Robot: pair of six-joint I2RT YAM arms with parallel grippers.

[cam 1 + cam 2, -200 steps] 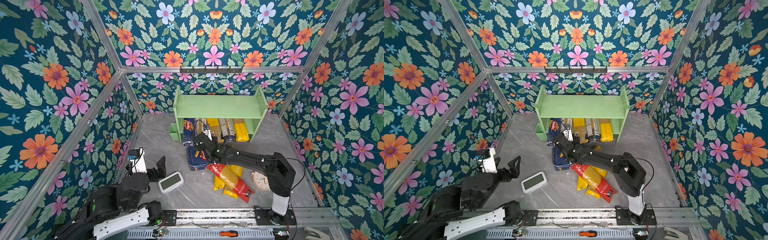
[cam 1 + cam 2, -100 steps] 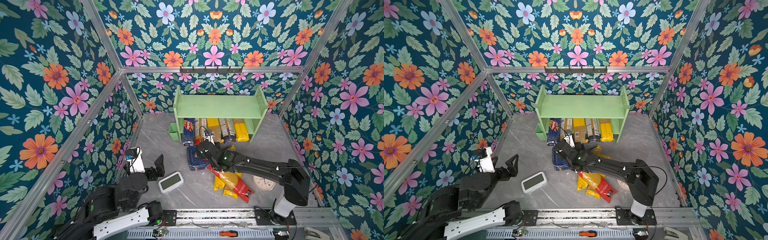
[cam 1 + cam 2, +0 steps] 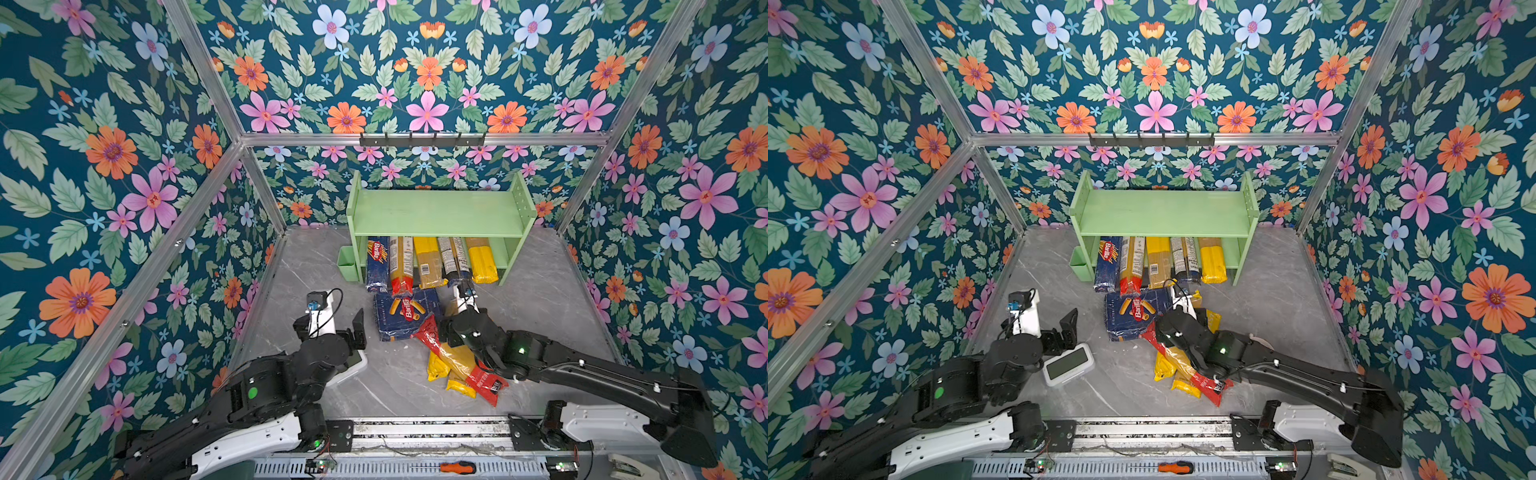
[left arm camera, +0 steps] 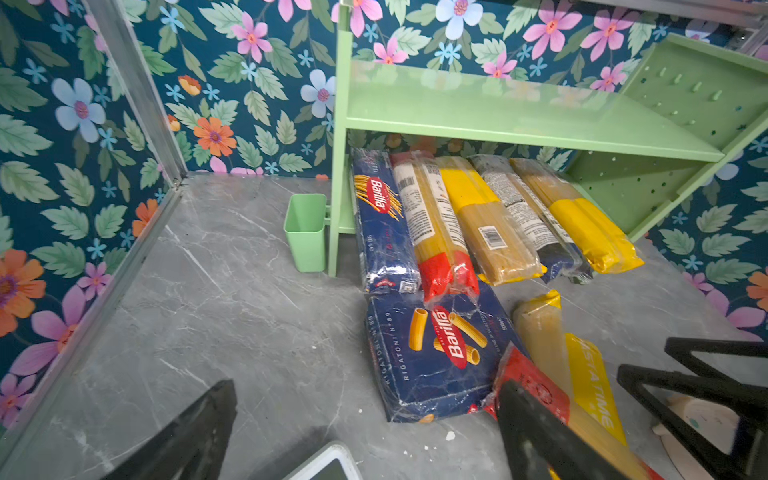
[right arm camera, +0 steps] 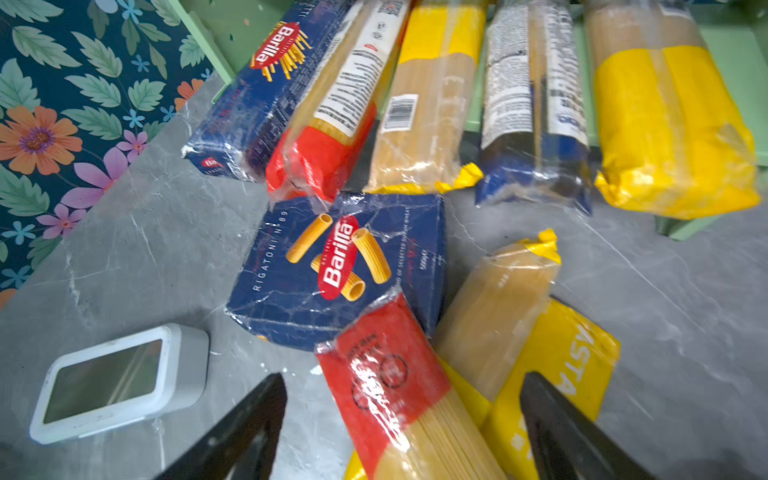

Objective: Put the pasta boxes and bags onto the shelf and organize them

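Five packs lie side by side on the shelf's (image 3: 436, 212) lower tier — a spaghetti box (image 3: 377, 259) and four bags (image 3: 428, 262) — ends jutting over the tabletop (image 3: 316, 266). Just before them lies the rigatoni box (image 3: 405, 316), a loose red bag (image 5: 386, 374) overlapping its corner atop yellow bags (image 5: 557, 365). The right fingers (image 5: 249, 428) stand spread astride that red bag, gripping nothing; the left fingers (image 4: 195, 428) are spread too, empty, above the tabletop.

Right tool (image 5: 403, 378) backed off the shelf (image 3: 436, 212), now over the red-ended bag (image 5: 382, 353) in the counter (image 3: 316, 270) pile. Left tool (image 4: 365, 386) edged right, its arm nearer the white device (image 3: 1067, 363).
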